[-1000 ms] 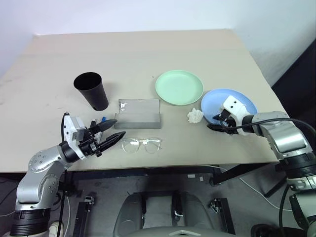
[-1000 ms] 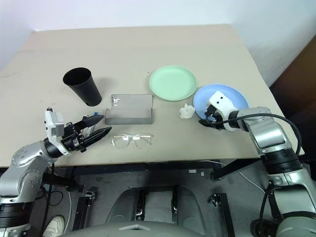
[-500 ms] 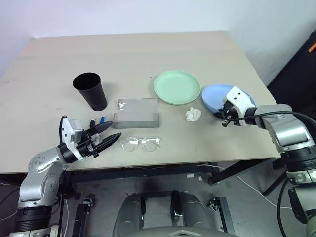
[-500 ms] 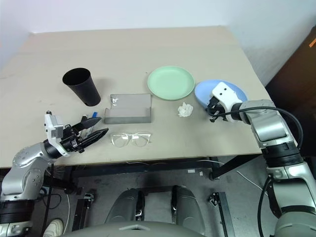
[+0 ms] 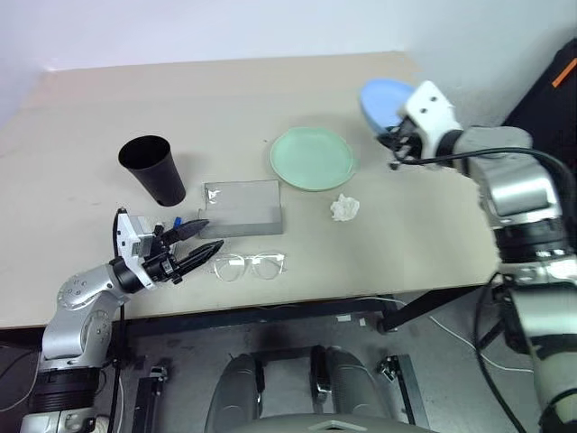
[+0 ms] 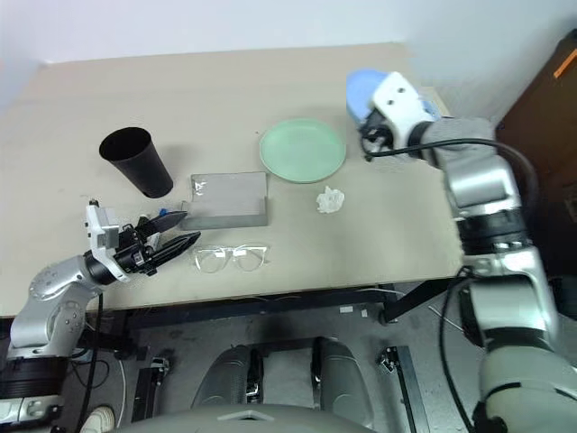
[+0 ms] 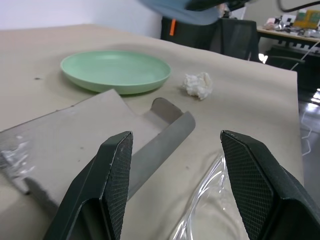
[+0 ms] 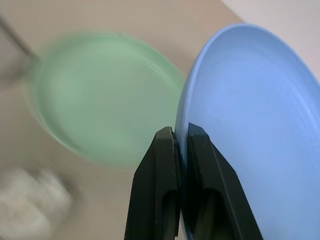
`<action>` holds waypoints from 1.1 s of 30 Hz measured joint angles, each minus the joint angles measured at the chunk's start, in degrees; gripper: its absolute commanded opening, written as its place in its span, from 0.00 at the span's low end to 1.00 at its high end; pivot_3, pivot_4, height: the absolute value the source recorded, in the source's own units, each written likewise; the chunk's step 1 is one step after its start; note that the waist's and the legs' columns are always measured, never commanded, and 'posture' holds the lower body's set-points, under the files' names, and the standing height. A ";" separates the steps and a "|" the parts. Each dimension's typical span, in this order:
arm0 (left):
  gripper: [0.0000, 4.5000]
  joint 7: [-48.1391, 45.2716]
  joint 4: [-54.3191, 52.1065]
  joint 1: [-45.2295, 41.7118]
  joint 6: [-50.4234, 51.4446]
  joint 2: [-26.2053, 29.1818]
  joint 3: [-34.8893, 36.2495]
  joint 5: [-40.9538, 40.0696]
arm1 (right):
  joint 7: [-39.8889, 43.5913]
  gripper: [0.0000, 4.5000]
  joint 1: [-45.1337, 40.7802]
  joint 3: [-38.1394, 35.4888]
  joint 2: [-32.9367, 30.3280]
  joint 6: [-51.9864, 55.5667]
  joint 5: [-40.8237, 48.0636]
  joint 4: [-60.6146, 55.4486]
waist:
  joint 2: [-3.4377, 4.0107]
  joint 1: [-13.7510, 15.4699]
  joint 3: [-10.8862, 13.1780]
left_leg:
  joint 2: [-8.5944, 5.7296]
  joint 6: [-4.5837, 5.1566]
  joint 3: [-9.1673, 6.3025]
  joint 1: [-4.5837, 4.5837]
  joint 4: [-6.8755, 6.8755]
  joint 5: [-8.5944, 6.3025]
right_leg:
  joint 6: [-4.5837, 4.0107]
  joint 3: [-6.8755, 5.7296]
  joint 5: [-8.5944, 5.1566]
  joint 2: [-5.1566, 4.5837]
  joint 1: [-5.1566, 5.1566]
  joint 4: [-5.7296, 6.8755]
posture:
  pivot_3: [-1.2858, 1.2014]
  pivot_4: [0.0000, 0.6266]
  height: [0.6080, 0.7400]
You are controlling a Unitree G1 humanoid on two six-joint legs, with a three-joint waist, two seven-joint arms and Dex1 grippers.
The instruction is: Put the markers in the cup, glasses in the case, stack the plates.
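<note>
My right gripper (image 5: 395, 144) is shut on the rim of the light blue plate (image 5: 380, 97). It holds the plate tilted in the air, off the far right side of the mint green plate (image 5: 312, 158). The right wrist view shows its fingers (image 8: 165, 150) clamped on the blue rim, with the green plate beyond. My left gripper (image 5: 213, 234) stands open and level, just left of the clear glasses (image 5: 248, 265). The grey case (image 5: 242, 207) lies behind the glasses. Left of the case is the black cup (image 5: 155, 169). A marker's blue cap (image 5: 178, 222) peeks out beside my left fingers.
A small white wad of tissue (image 5: 343, 208) lies on the table (image 5: 207, 99), right of the case and below the green plate. The table's front edge runs just below the glasses and my left gripper. A dark chair and desks stand off the table's right side.
My right gripper closed on the blue plate's rim, lifted it off the table and carried it up and away, tilted, towards the green plate. The left gripper has stayed put.
</note>
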 measured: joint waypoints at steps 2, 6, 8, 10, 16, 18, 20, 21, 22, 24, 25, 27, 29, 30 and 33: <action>0.65 0.61 -0.91 -0.13 0.22 -0.26 -0.20 0.01 | -0.58 0.00 -2.81 2.20 4.44 -3.30 -1.68 6.51 | 0.01 -0.05 0.00 | 0.01 0.00 0.00 -0.01 0.00 0.00 | -0.19 0.00 0.12 0.01 -0.03 0.02 | 0.52 0.24 0.92; 0.65 2.16 -1.70 -0.03 0.65 -0.44 -0.20 0.10 | -1.34 0.00 -7.06 4.48 10.38 -10.50 -4.54 17.69 | 0.01 0.03 0.00 | 0.01 0.00 0.02 -0.05 -0.02 0.00 | -0.19 0.00 0.12 -0.01 -0.02 -0.03 | 0.52 0.24 0.92; 0.65 2.97 -2.81 -0.01 0.88 -0.53 -0.24 0.11 | -2.28 0.00 -8.89 4.81 13.28 -13.63 -5.75 23.34 | 0.01 -0.05 0.00 | 0.01 0.00 0.05 -0.06 -0.03 0.00 | -0.18 0.03 0.13 -0.02 -0.02 -0.05 | 0.52 0.24 0.92; 0.65 4.16 -4.43 0.28 1.57 -0.54 -0.22 0.11 | -3.49 0.00 -10.95 4.99 15.88 -16.62 -6.91 29.71 | 0.01 -0.07 0.00 | 0.01 0.00 0.06 -0.05 -0.04 0.00 | -0.18 0.03 0.13 -0.03 -0.02 -0.05 | 0.52 0.24 0.92; 0.65 6.73 -7.81 1.48 3.17 -0.55 -0.24 0.10 | -3.66 0.00 -13.70 5.79 18.17 -20.97 -10.49 39.06 | 0.02 -0.02 0.01 | 0.01 0.00 0.02 -0.04 -0.05 0.00 | -0.19 0.03 0.13 -0.02 -0.02 -0.03 | 0.52 0.24 0.92; 0.65 7.48 -8.62 1.55 3.71 -0.53 -0.23 0.09 | -2.16 0.00 -13.81 5.78 18.16 -21.22 -10.95 39.27 | 0.02 -0.10 0.01 | 0.01 0.00 0.02 -0.02 -0.05 0.00 | -0.19 0.03 0.13 -0.02 -0.02 -0.02 | 0.52 0.24 0.92; 0.65 7.80 -9.37 1.54 4.17 -0.45 -0.23 0.10 | -0.19 0.00 -13.82 5.79 18.16 -21.07 -11.16 39.24 | 0.02 -0.11 0.01 | 0.03 0.00 0.02 -0.02 -0.06 0.00 | -0.19 0.03 0.13 0.00 -0.02 -0.01 | 0.52 0.24 0.92; 0.65 8.05 -9.59 1.54 4.28 -0.44 -0.23 0.09 | 0.81 0.00 -13.82 5.80 18.16 -20.68 -11.36 39.10 | 0.02 -0.12 0.01 | 0.03 0.00 0.01 -0.01 -0.06 0.00 | -0.19 0.03 0.13 0.01 -0.02 0.00 | 0.52 0.24 0.92; 0.65 8.24 -9.65 1.52 4.37 -0.43 -0.23 0.09 | 1.53 0.00 -13.81 5.87 18.15 -20.50 -11.60 38.89 | 0.02 -0.11 0.01 | 0.05 0.00 0.01 -0.01 -0.07 0.00 | -0.19 0.03 0.13 0.02 -0.02 0.00 | 0.52 0.24 0.92; 0.65 8.74 -9.68 1.37 4.81 -0.41 -0.23 0.09 | 3.09 0.00 -13.55 6.31 18.13 -20.40 -12.22 37.68 | 0.02 -0.11 0.01 | 0.07 0.00 0.01 -0.01 -0.07 0.00 | -0.20 0.03 0.13 0.03 -0.03 0.00 | 0.52 0.24 0.92; 0.65 8.84 -9.71 1.27 5.15 -0.40 -0.23 0.09 | 3.55 0.00 -13.33 6.53 18.15 -20.40 -12.30 37.10 | 0.02 -0.12 0.01 | 0.08 0.00 0.01 0.00 -0.07 0.00 | -0.20 0.03 0.13 0.04 -0.02 0.00 | 0.52 0.24 0.92; 0.65 9.06 -9.74 1.10 5.41 -0.40 -0.23 0.09 | 3.87 0.00 -12.91 6.83 18.26 -20.38 -12.78 36.66 | 0.02 -0.11 0.01 | 0.08 0.00 0.02 0.00 -0.07 0.00 | -0.20 0.03 0.13 0.04 -0.02 0.01 | 0.52 0.24 0.92; 0.65 9.24 -9.80 0.96 5.47 -0.38 -0.23 0.09 | 3.83 0.06 -12.43 6.91 18.36 -20.19 -13.32 36.58 | 0.02 -0.11 0.01 | 0.08 0.00 0.02 0.00 -0.07 0.00 | -0.20 0.03 0.13 0.04 -0.02 0.01 | 0.52 0.24 0.92; 0.65 9.26 -9.81 0.94 5.52 -0.35 -0.23 0.09 | 4.06 0.13 -12.10 6.93 18.39 -19.98 -13.41 36.22 | 0.02 -0.11 0.01 | 0.08 0.00 0.02 0.00 -0.07 0.00 | -0.20 0.03 0.13 0.04 -0.02 0.01 | 0.52 0.24 0.92; 0.65 9.14 -9.81 0.82 5.55 -0.12 -0.24 0.10 | 6.25 0.33 -11.10 6.99 18.34 -18.93 -13.40 34.77 | 0.02 -0.11 0.01 | 0.08 0.00 0.02 0.00 -0.07 0.00 | -0.20 0.03 0.13 0.04 -0.02 0.00 | 0.52 0.24 0.92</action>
